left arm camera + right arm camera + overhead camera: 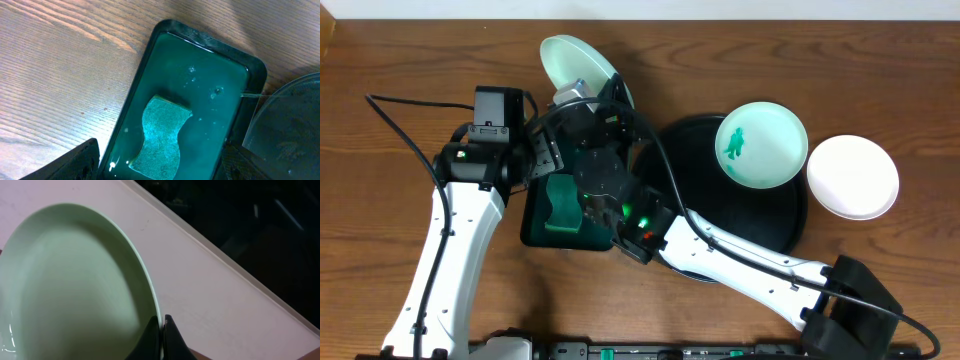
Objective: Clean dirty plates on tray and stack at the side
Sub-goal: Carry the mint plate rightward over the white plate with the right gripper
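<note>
- The left tool [160,155] hangs spread wide and empty above the small dark green tray [131,100], one finger on each side of the sponge [161,134], which lies in shallow water.
- The step looks like fetching the sponge. It would go best with a straight drop and a close across the sponge's narrow waist, fingers kept off the tray wall.
- Just right of that, the right tool [162,330] is pinched shut on the rim of a pale mint plate [572,62], held tilted up at the far edge of the table [400,60], beyond the green tray.
- That grip is thin and at the edge only, so wiping should press lightly and toward the fingers, or the plate may swivel.
- Further right, the black tray [760,225] carries one plate [762,143] with a green smear [734,146] left of its centre, not yet cleaned.
- Rightmost, a white plate [852,177] sits on the table just beside the black tray.
- Hard to tell: the right arm covers the held plate's lower part from overhead, and the wrist view cuts it off, so any smear there is unseen. Whether the white plate is one or several stacked, I cannot tell.
</note>
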Tool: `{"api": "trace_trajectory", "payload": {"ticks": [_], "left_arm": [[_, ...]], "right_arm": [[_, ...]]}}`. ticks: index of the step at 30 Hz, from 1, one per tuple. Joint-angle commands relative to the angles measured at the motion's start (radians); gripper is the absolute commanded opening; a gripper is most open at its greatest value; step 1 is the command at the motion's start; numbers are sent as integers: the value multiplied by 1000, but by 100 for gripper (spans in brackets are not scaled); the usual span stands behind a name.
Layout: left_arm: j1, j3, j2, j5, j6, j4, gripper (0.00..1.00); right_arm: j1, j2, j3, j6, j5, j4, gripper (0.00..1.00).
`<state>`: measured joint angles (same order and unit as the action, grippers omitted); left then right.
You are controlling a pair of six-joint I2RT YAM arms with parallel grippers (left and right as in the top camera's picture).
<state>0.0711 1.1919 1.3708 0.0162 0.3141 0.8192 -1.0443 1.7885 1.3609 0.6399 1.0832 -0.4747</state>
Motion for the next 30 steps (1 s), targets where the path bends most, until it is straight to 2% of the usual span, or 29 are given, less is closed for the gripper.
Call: {"api": "trace_trajectory", "payload": {"ticks": [1, 6, 11, 13, 15, 18, 25, 30], "left_arm": [[-2, 23, -3, -10, 1, 3, 79], [-2, 23, -3, -10, 1, 3, 79], [-2, 23, -3, -10, 1, 4, 79], [-2, 23, -3, -10, 1, 3, 79], [-2, 23, -3, -10, 1, 3, 79], [-2, 23, -3, -10, 1, 3, 79], [-2, 23, -3, -10, 1, 3, 79], [-2, 23, -3, -10, 1, 3, 79]], "right_arm": [[-5, -5, 19, -30, 35, 3, 1], [-5, -5, 19, -187, 39, 132, 1], [-3, -4, 19, -517, -2, 442, 1], [1, -4, 19, -657, -74, 568, 1], [7, -4, 19, -719, -119, 618, 1], [16, -4, 19, -790, -134, 651, 1], [38, -29, 19, -804, -130, 635, 1], [87, -88, 19, -874, -133, 638, 1]]}}
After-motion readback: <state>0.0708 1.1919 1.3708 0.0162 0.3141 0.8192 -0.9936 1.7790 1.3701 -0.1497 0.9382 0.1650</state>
